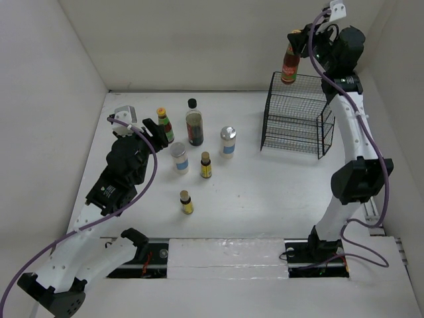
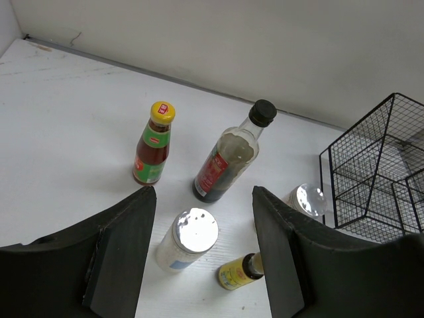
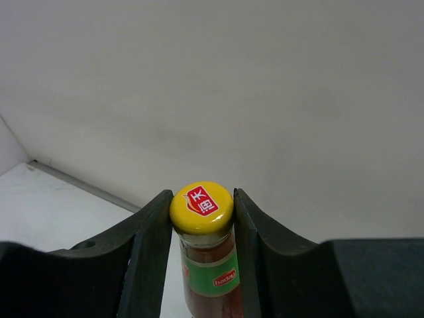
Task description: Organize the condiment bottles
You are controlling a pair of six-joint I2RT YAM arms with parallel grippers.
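Yellow-capped sauce bottle (image 1: 289, 64) pinched at its cap by right gripper (image 3: 202, 222), raised near black wire basket (image 1: 298, 122), left gripper (image 2: 202, 202) spread, empty, facing dark black-capped bottle (image 2: 228, 162)

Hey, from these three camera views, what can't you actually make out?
Held red-green bottle: right wrist view, lower body cut off by the bottom edge.
Silver-lidded jar: left wrist view, mostly hidden behind one of the left jaws.
Wire basket: left wrist view, cut off by the right edge.
Tiny yellow-labelled bottle: top view, label print too small to read.
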